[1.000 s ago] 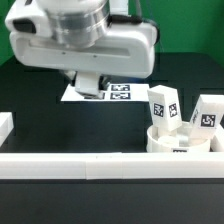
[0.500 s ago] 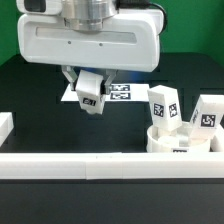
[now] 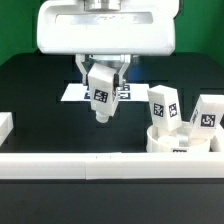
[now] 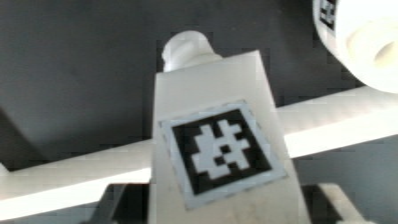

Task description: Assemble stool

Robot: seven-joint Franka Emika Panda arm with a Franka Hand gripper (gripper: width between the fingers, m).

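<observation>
Claw (image 3: 103, 79) grips a tagged leg block (image 3: 101, 99), holding it tilted in the air above the black worktop (image 3: 40, 100). Off to the exterior view's right, the round seat (image 3: 182, 143) rests with two legs (image 3: 163, 105) standing in it.

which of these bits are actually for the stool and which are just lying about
For the stool: held leg; second leg and third leg, standing on the seat.
Just lying about: marker board; border rail.
</observation>
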